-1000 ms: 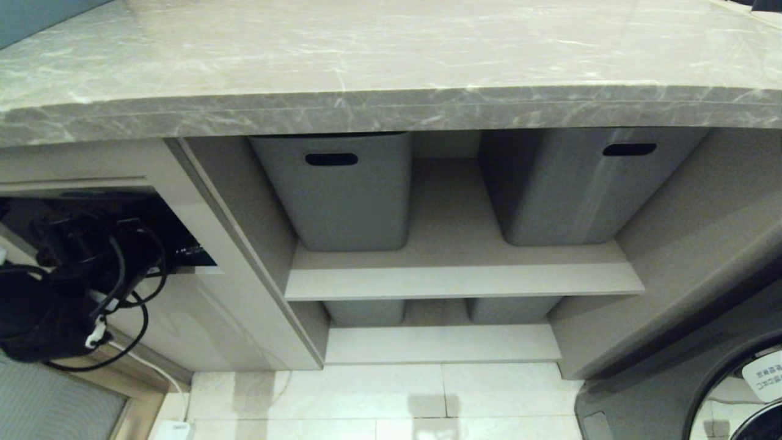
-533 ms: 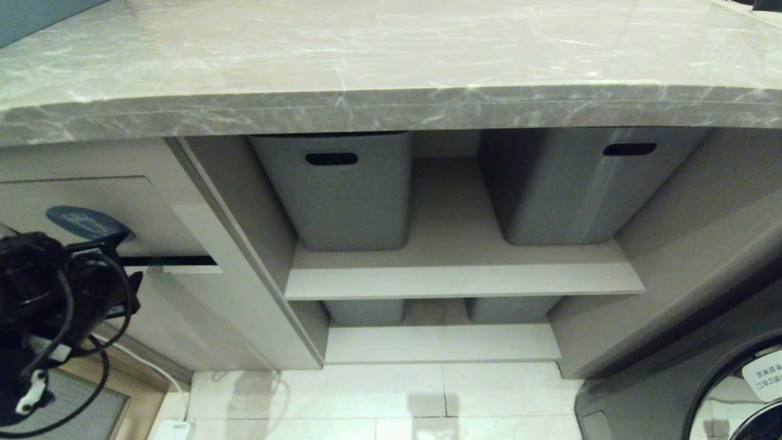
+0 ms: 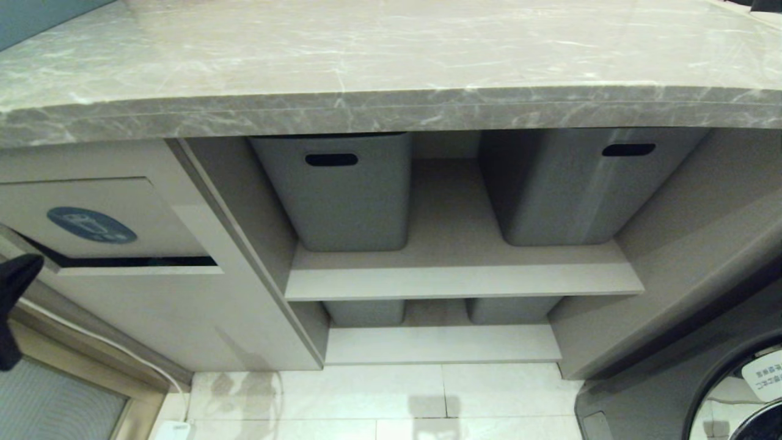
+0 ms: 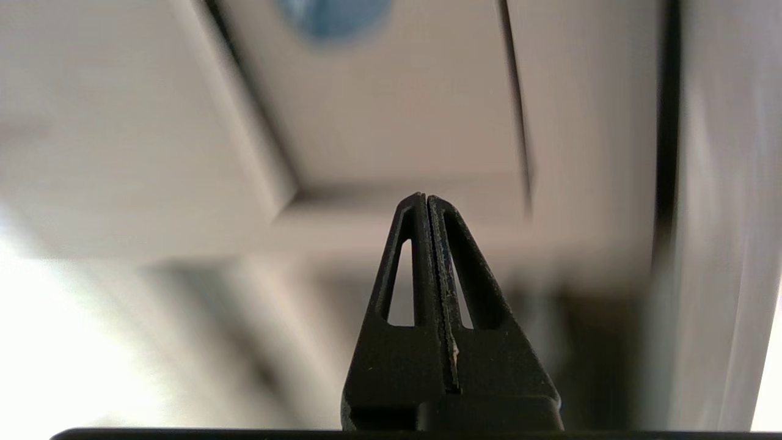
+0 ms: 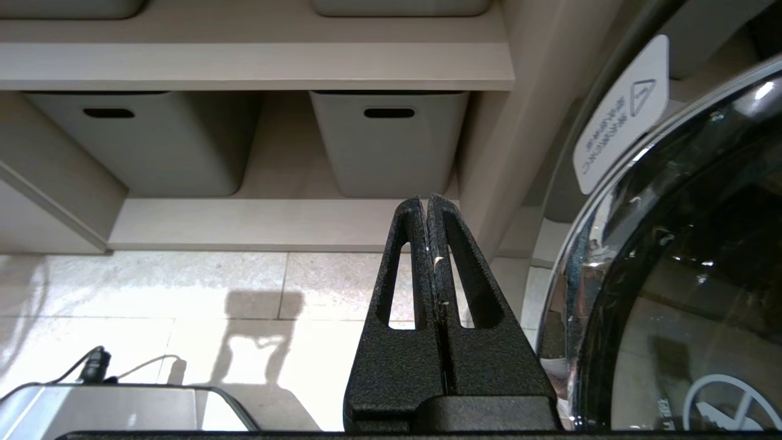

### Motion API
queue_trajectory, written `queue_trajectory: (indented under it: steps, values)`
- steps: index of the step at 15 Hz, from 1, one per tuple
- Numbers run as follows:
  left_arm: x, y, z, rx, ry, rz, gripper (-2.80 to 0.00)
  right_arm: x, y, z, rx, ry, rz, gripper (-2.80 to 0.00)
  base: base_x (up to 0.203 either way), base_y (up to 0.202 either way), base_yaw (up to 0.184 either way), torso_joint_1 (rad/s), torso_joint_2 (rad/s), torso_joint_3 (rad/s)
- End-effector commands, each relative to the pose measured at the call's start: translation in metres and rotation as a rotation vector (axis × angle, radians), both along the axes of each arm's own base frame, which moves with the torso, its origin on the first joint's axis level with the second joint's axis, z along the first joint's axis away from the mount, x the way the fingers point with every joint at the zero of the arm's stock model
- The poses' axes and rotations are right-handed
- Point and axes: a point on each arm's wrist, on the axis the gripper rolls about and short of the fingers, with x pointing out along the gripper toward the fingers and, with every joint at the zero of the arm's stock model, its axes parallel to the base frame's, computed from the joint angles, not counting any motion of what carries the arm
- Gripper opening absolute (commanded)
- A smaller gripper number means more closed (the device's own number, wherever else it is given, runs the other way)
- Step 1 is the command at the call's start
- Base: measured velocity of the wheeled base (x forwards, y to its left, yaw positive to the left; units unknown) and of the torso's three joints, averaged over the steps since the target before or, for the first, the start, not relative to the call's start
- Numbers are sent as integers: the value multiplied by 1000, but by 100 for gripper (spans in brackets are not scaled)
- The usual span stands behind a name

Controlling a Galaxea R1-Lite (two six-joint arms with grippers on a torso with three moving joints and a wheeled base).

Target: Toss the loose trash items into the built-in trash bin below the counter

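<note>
Drop looks finished — your left claw (image 4: 426, 198) is pinched closed on nothing, just beside the bin flap (image 3: 104, 217).
No trash shows on the bench (image 3: 391, 55) — check for leftovers next; right claw (image 5: 427, 200) hangs closed, empty.

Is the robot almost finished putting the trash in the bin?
It looks nearly finished. No trash shows on the counter or the floor. The left gripper has its fingers shut on nothing and points at the trash bin flap, which hangs slightly ajar. The right gripper is parked low, shut and empty. I cannot see inside the bin, so whether more trash waits elsewhere is unknown.
</note>
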Motion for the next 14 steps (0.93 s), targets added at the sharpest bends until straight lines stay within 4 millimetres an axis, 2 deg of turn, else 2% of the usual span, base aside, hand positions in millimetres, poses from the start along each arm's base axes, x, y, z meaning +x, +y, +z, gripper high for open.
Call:
queue_trajectory:
  steps: [1,3,5,6,9,14]
  values:
    - [-72,-8,-6,241,7,-38,-280,0,0,0,0,1,0,-280,0,0,0,0,0,0]
    - [-116,-12,-43,602,115,-115,-280,0,0,0,1,1,-1,-280,0,0,0,0,0,0]
    - [-144,-13,-88,910,152,-159,-280,0,0,0,1,1,-1,-280,0,0,0,0,0,0]
    - [-151,-13,-105,1036,157,-163,-280,0,0,0,0,1,1,-280,0,0,0,0,0,0]
    - [-151,-13,-145,1256,261,-249,-280,0,0,0,-2,1,1,-280,0,0,0,0,0,0]
    - [-142,-13,-147,1272,141,-187,-280,0,0,0,-2,1,1,-280,0,0,0,0,0,0]
